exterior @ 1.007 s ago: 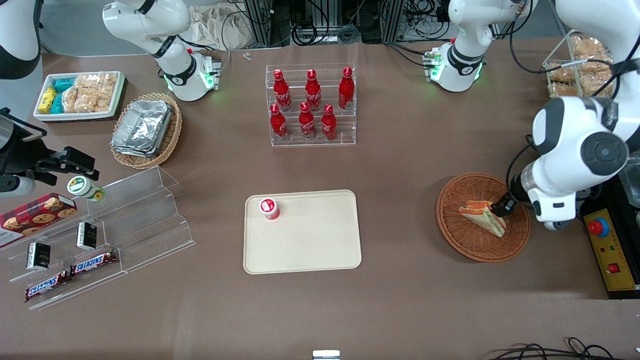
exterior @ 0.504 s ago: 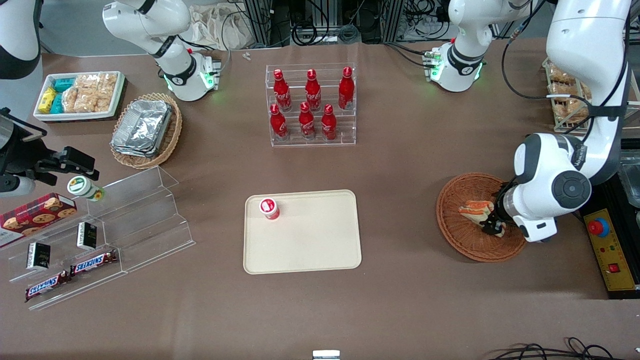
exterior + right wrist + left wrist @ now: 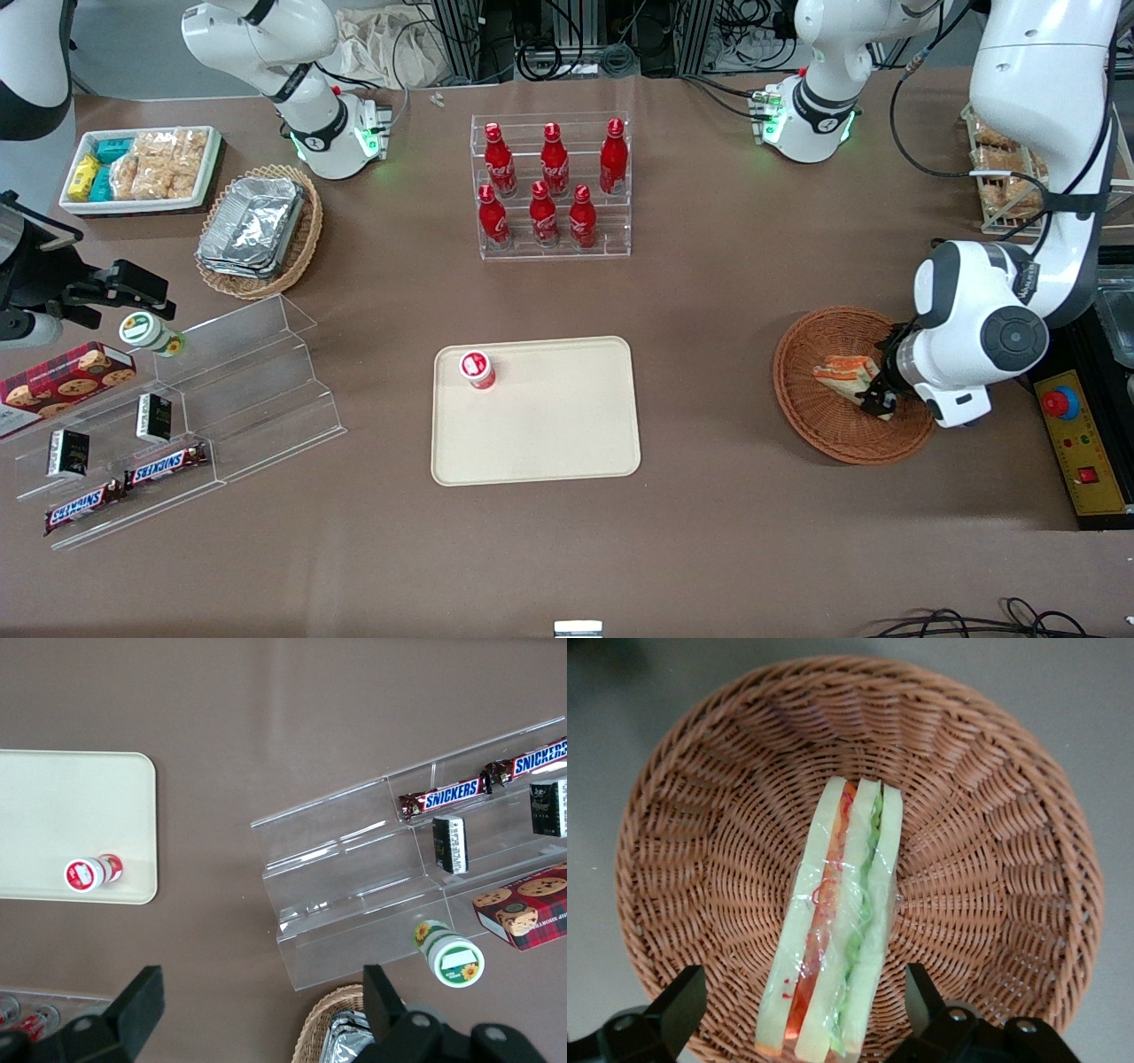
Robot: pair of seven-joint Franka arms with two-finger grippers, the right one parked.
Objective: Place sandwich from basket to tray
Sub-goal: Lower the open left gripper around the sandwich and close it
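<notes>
Gripper [image 3: 802,1019] of the working left arm hangs above the basket [image 3: 806,416], its two black fingers [image 3: 926,997] spread apart, one on each side of the sandwich [image 3: 837,930] near its wide end; neither pad touches the wrapped bread. Seen from the front, the gripper [image 3: 877,400] sits at the end of the sandwich [image 3: 842,370] that lies toward the working arm's end of the worktop [image 3: 709,292], and the black fingers hide that end of the wedge. The arm comes down from above, bends at a large white elbow joint just beside the basket rim, and its wrist points steeply downward toward the bowl.

In the wrist view the sandwich lies on its side across the middle of the basket [image 3: 700,842], layers of orange, red and green showing between white slices under clear film. It rests on the wicker.

Well apart from the basket, toward the middle of the worktop, lies the cream tray [image 3: 549,434], with a small red-capped cup [image 3: 476,369] standing in one corner. A clear rack of red bottles [image 3: 551,186] stands farther from the front camera than the tray
</notes>
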